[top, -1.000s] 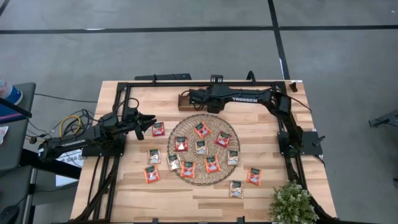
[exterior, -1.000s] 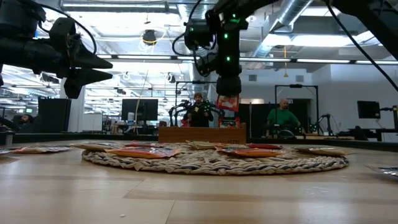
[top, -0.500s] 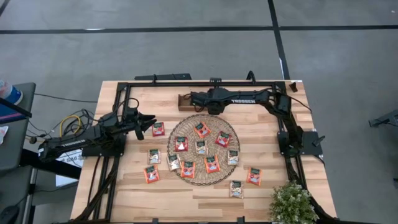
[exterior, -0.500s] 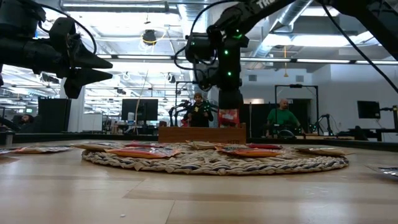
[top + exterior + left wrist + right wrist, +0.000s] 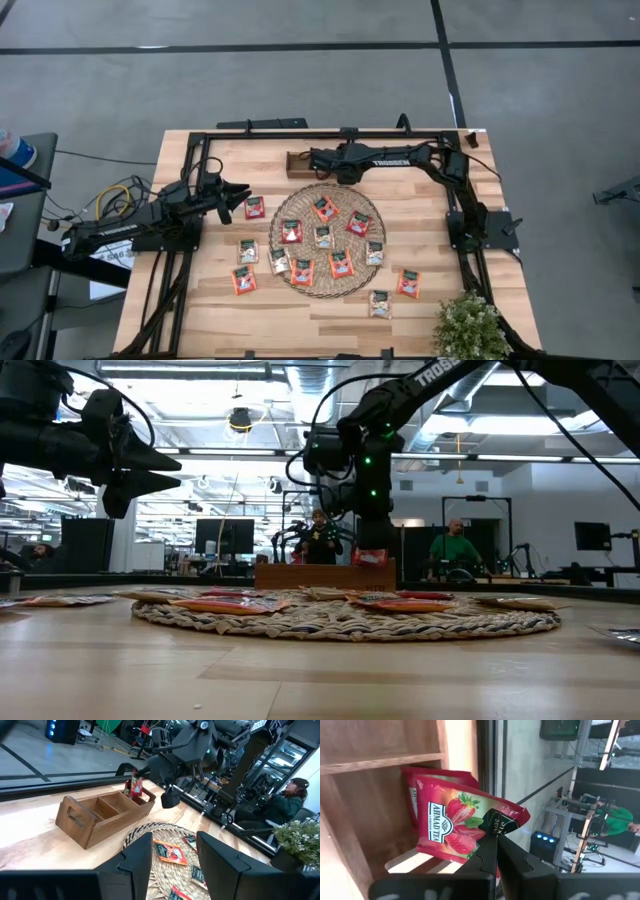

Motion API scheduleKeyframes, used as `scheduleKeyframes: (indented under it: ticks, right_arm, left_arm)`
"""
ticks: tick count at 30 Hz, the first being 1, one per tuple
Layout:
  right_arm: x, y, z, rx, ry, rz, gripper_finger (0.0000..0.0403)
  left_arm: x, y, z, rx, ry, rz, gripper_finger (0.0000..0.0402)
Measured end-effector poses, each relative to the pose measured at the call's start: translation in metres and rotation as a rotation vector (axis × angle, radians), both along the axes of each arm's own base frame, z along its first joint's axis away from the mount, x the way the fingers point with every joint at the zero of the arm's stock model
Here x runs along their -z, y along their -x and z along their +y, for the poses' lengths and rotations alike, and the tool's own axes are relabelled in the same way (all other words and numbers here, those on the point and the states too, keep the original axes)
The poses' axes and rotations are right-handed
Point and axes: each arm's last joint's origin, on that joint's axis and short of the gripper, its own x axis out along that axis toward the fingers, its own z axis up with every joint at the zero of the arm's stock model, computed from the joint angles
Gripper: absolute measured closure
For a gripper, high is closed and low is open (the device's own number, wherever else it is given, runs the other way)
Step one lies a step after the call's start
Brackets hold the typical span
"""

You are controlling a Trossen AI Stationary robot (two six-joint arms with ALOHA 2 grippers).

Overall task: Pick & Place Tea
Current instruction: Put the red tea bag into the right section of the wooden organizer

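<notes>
My right gripper (image 5: 316, 160) hangs over the brown wooden tray (image 5: 295, 161) at the table's far edge, shut on a red tea sachet (image 5: 455, 827). A second red sachet (image 5: 412, 795) stands in the same compartment behind it. Several more tea sachets lie flat on the round woven mat (image 5: 327, 285) and on the table around it, one of them (image 5: 254, 207) just beyond my left gripper. My left gripper (image 5: 236, 195) waits open and level at the table's left side, with nothing between its fingers. My right gripper pinches the red sachet by the top edge, at its dark green patch (image 5: 496, 826), between the two fingertips (image 5: 487, 851). It comes slanting down from the table's right. The sachet hangs below the fingers (image 5: 135, 787) with its lower part inside the tray's compartment (image 5: 372, 557).
The tray has several compartments (image 5: 102, 807) and a handle slot in its end wall. A potted green plant (image 5: 470, 328) stands at the near right corner. Black frame rails (image 5: 190, 160) run along the table's sides. People sit at desks in the room beyond.
My right gripper has come down toward the tray with the red sachet, staying shut on it. The sachet hung clear above the tray's wall before; now its lower part is down in the compartment.
</notes>
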Motion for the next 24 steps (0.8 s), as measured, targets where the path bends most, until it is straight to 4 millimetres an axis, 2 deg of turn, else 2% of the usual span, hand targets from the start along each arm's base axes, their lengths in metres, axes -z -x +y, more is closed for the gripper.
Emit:
scheduleKeyframes:
  ticks: [3,24]
  right_arm:
    - [0.0069,0.0014,0.0027,-0.029,-0.003,0.032,0.0403]
    - [0.0059,0.0006,0.0051,-0.044,0.010,0.049,0.0403]
  left_arm:
    - [0.0000,0.0000,0.0000,0.000,0.000,0.000,0.0256]
    - [0.0000,0.0000,0.0000,0.000,0.000,0.000,0.0256]
